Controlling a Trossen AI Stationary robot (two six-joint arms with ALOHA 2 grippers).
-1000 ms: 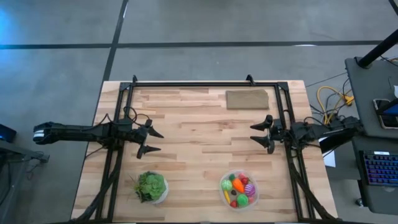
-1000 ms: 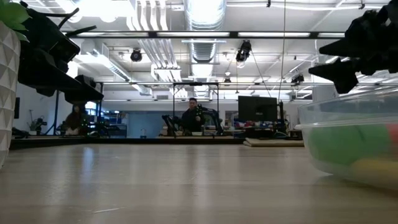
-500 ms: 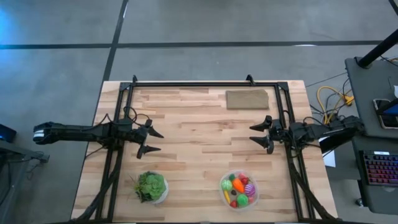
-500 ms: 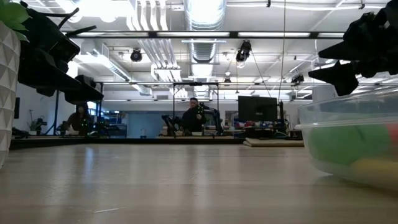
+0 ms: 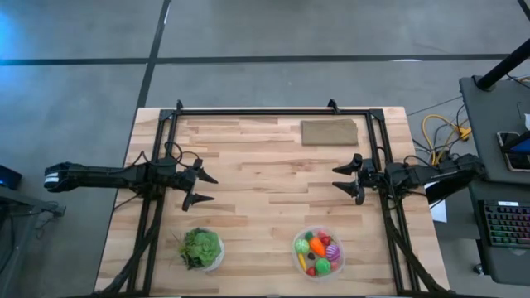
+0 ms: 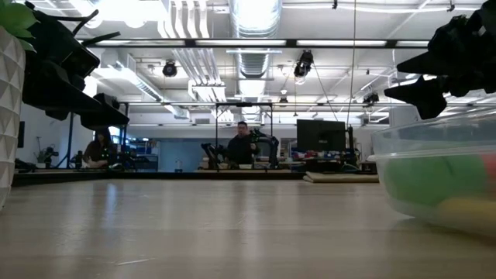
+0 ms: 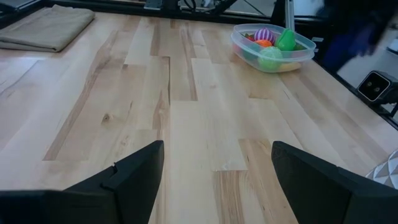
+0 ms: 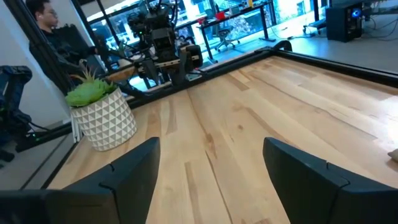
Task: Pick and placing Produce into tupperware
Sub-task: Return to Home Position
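The clear round tupperware point(image 5: 318, 253) stands near the table's near edge, right of the middle; it also shows in the left wrist view point(image 7: 271, 48) and close up in the low view point(image 6: 438, 174). Several tiny toy fruits and vegetables point(image 5: 317, 251), green, red, orange, yellow and magenta, lie inside it. My left gripper point(image 5: 201, 187) hovers open above the table's left part. My right gripper point(image 5: 343, 179) hovers open above the right part, farther from the near edge than the tupperware. Both hold nothing.
A white faceted pot with a leafy green plant point(image 5: 201, 247) stands near the near edge, left of the tupperware. A folded tan cloth point(image 5: 329, 132) lies near the far edge. A dark metal frame point(image 5: 265, 111) runs along the far edge and sides. Bare wood lies between the grippers.
My right gripper has stayed in place; nothing else on the table has visibly moved.
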